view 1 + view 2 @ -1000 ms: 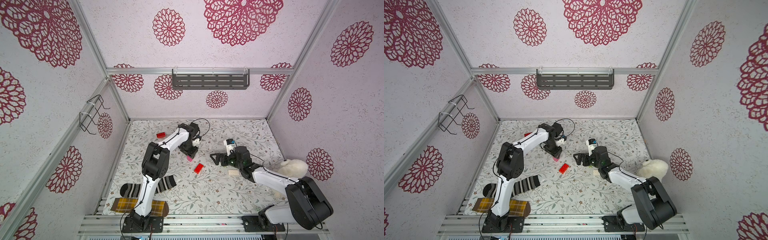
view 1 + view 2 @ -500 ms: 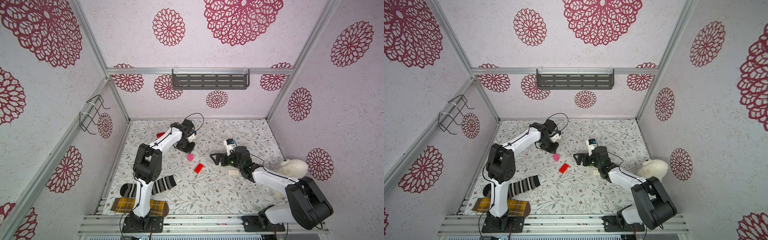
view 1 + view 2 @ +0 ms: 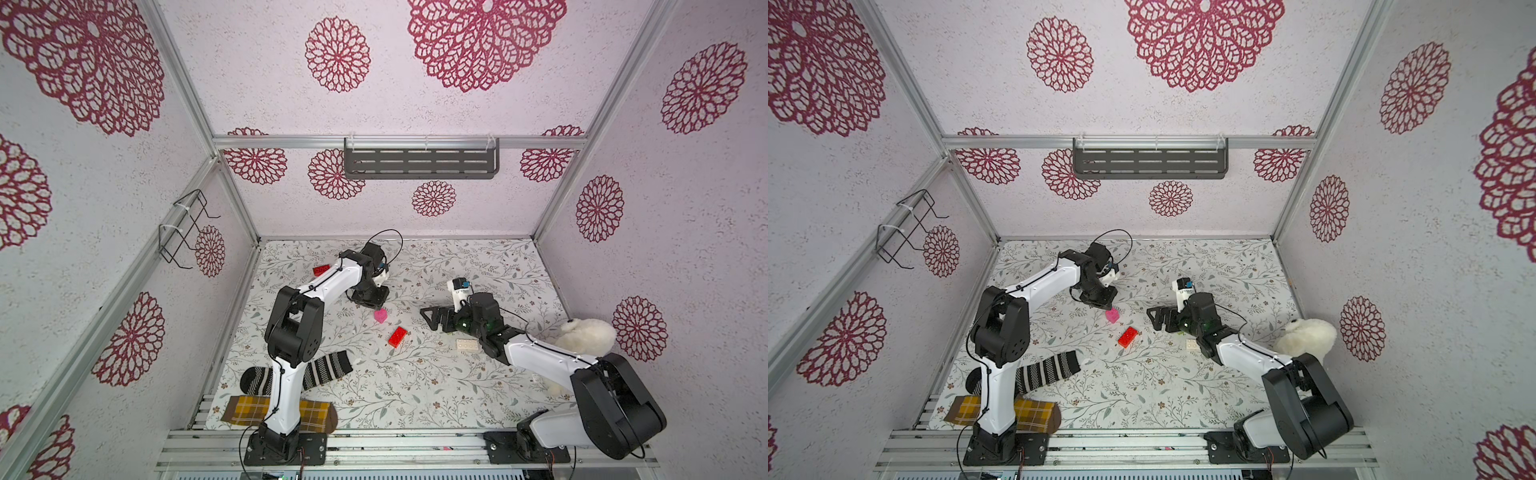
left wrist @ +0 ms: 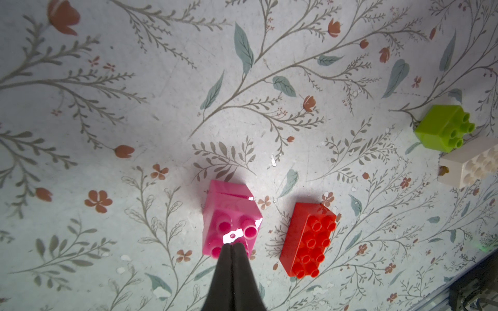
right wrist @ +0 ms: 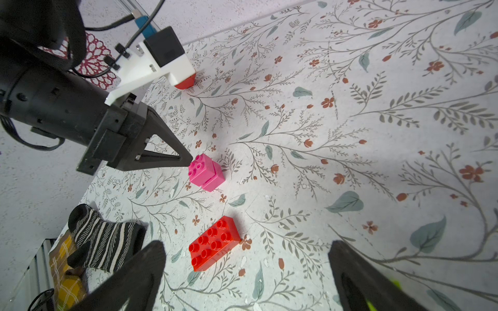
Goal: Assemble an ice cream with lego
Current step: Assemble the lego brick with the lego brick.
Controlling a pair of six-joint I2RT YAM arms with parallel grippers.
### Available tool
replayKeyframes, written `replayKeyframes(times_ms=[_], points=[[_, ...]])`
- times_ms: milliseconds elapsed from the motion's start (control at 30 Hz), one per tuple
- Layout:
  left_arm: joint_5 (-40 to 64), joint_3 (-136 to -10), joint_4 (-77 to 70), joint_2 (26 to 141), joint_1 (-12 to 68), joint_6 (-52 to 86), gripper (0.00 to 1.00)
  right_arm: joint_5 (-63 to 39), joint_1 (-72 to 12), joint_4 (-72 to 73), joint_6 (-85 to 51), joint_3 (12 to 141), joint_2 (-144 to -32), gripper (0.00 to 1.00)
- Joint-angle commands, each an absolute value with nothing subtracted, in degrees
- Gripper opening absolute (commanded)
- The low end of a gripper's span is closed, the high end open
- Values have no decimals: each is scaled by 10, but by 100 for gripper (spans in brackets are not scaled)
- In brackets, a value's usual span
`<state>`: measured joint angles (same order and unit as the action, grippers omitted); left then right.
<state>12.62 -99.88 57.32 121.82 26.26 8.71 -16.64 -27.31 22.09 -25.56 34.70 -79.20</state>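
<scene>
A floral-print tabletop fills the lower half of both top views, with a grey shelf on the back wall. The left arm bends over centre frame. The left gripper points down, fingers pressed together on nothing, tips against the pink stack. From lower right the other arm lies low, and the right gripper is spread wide and holds nothing. A red brick lies just below the stack, and a white brick lies further right.

- the white brick: cut off by the left wrist view's edge.
- the far red brick: mostly hidden behind the left wrist camera.
- the plaid sock: middle covered by the left arm.
</scene>
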Motion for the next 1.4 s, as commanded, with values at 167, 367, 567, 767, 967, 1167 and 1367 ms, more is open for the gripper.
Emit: replayKeyframes(times_ms=[167,367,567,767,967,1167,1367], points=[[130,-1009,579,1205,270,85,0,-165,-276,220,-257,361,-788,99],[135,-1008,584,1213,275,83,0,-163,-276,220,-257,361,-788,99],[122,-1003,596,1227,277,77,0,-163,-276,219,-257,361,-788,99],[123,-998,604,1231,285,76,0,-163,-276,218,-258,362,-789,99],[122,-1003,614,1248,284,75,0,-162,-276,217,-257,362,-788,99],[121,-1016,621,1260,285,78,0,-161,-276,217,-257,362,-786,99],[123,-1057,647,1279,286,77,0,-162,-276,217,-256,362,-785,99]])
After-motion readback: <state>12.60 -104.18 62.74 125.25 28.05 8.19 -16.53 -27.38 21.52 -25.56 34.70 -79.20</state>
